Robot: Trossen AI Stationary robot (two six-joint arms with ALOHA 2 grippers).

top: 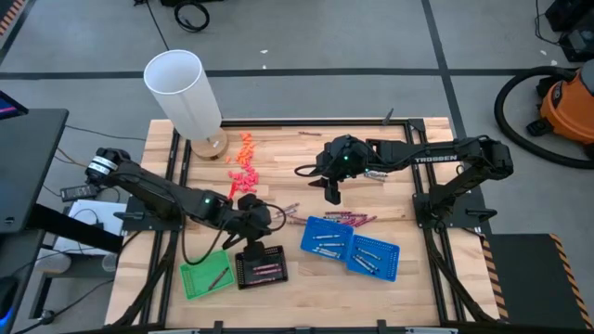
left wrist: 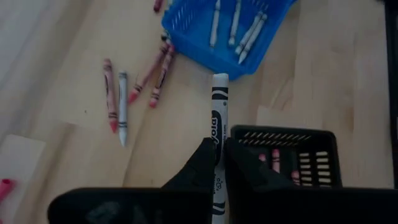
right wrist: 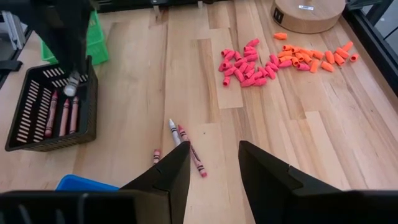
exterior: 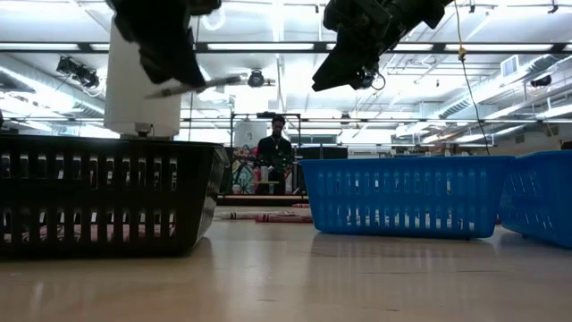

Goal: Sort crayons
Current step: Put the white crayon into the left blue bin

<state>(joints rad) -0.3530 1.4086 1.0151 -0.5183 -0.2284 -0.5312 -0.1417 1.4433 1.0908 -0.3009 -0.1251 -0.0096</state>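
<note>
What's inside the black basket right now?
Three reddish crayons lie on the floor of the black basket. The left gripper, holding a white crayon, hides part of one corner.

Dark arms [top: 436,158] marked TROSSEN, green lights glowing.

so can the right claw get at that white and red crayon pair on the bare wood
Probably yes. The right claw hangs part open, high up and off to one side of the white crayon and the red crayon, with bare table around them. The left claw, shut on another crayon, is off by the black basket.
</note>
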